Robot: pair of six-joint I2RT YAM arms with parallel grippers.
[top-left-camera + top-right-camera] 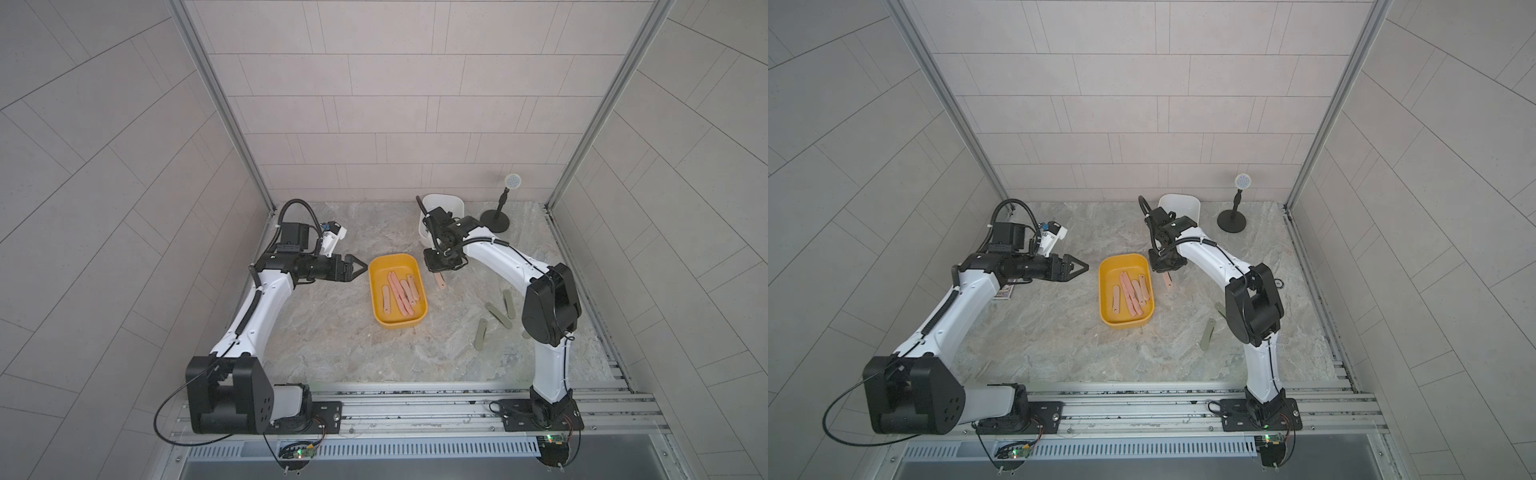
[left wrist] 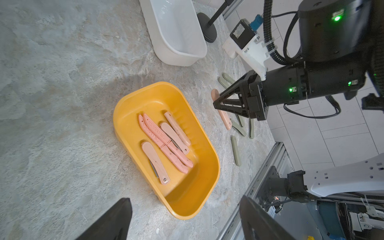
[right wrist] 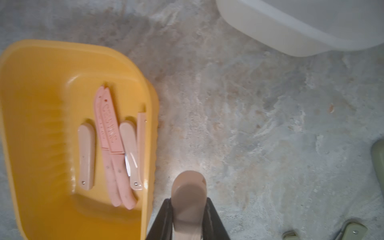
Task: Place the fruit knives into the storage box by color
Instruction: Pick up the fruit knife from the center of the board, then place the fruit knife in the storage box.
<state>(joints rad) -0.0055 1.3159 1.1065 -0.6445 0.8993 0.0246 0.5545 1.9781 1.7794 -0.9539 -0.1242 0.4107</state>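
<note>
A yellow storage box (image 1: 376, 291) at the table's middle holds several salmon-pink fruit knives (image 1: 400, 293), also plain in the left wrist view (image 2: 166, 143). Just right of it my right gripper (image 1: 439, 272) points down, shut on one more pink knife (image 3: 190, 187) that hangs above the table beside the box's rim (image 3: 152, 124). A white storage box (image 1: 442, 203) stands behind that arm. Several grey-green knives (image 1: 498, 314) lie on the table at the right. My left gripper (image 1: 359, 266) hovers open left of the yellow box, nothing between its fingers (image 2: 116, 220).
A black stand with a round head (image 1: 495, 220) sits at the back right. A small printed card box (image 1: 1005, 293) lies under my left arm. A metal rail (image 1: 415, 399) runs along the table's front edge.
</note>
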